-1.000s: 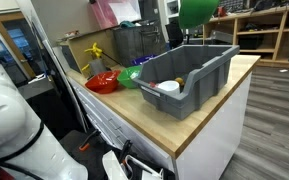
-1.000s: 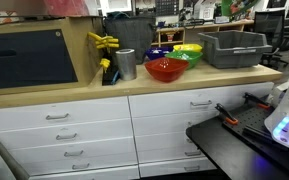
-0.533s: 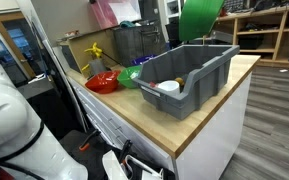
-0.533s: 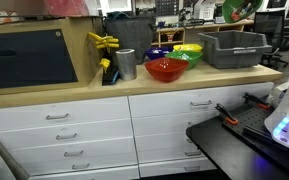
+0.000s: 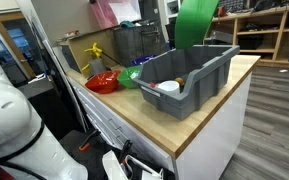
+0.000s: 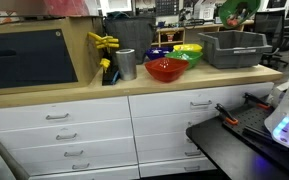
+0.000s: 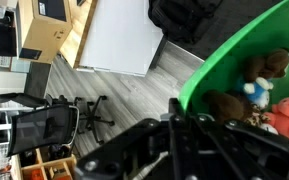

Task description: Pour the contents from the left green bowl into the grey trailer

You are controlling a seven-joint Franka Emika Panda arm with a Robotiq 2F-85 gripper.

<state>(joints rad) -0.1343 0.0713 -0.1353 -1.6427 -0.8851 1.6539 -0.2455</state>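
The left green bowl [image 5: 196, 22] hangs tipped steeply on its side above the far wall of the grey trailer [image 5: 189, 75]. In an exterior view the bowl [image 6: 234, 9] sits high over the trailer [image 6: 234, 48]. In the wrist view my gripper [image 7: 174, 112] is shut on the bowl's rim [image 7: 199, 85], one finger inside and one outside. Brown, blue and red bits [image 7: 254, 90] still lie inside the bowl. In the exterior views the gripper is out of the picture.
A red bowl [image 5: 102, 82] and a second green bowl [image 5: 131, 77] stand on the wooden counter [image 5: 144, 125] beside the trailer. A metal cup [image 6: 126, 63], a blue bowl [image 6: 159, 55] and yellow items [image 6: 104, 42] sit further along. A white item [image 5: 169, 87] lies inside the trailer.
The green bowl has tipped from nearly bottom-on to steeply tilted over the trailer and shifted slightly. The grip on its rim is unchanged.
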